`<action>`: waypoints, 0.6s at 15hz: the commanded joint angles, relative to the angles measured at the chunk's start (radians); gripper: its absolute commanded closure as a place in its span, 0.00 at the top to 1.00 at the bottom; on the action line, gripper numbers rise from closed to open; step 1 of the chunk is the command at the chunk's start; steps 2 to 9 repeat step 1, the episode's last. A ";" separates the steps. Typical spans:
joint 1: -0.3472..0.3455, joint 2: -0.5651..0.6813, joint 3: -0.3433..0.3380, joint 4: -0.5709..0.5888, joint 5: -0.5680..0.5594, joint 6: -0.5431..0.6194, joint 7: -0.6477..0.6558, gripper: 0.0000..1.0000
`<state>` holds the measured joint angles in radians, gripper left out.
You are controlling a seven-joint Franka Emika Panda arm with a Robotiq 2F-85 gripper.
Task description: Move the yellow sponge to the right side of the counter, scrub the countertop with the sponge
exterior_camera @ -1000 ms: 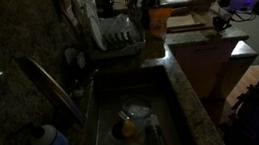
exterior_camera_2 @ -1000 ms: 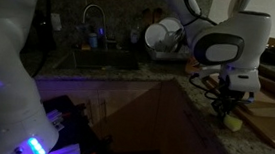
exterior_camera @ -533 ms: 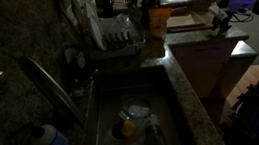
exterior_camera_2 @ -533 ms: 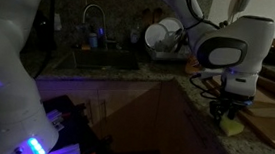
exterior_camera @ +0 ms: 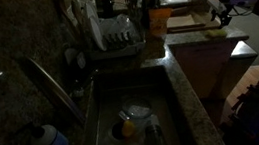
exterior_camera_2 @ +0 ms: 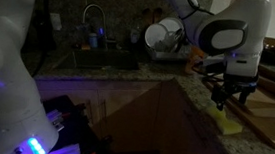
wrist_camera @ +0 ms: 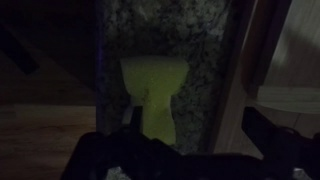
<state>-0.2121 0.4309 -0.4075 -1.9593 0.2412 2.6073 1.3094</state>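
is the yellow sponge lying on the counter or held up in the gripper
Lying on the counter. In an exterior view the yellow sponge rests flat on the granite, with the gripper above it and a visible gap between them.

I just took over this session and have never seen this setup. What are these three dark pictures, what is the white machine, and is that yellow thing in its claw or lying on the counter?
The white machine is a robot arm with a two-fingered gripper at its end. Two pictures come from cameras standing outside the robot; the third comes from a camera on its wrist, looking down past the fingers.

In an exterior view the sink fills the foreground, with a dish rack behind it and the arm small at the far end. The other exterior view shows the arm close up, over a stone counter.

The yellow thing is a sponge. It lies on the counter below the gripper, apparently not held. The wrist view shows the same sponge on the speckled stone. The gripper is open.
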 commanded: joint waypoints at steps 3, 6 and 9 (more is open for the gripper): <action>-0.017 -0.008 0.019 0.003 -0.011 -0.002 0.007 1.00; -0.017 -0.008 0.019 0.003 -0.011 -0.002 0.007 1.00; -0.017 -0.008 0.019 0.003 -0.011 -0.002 0.007 1.00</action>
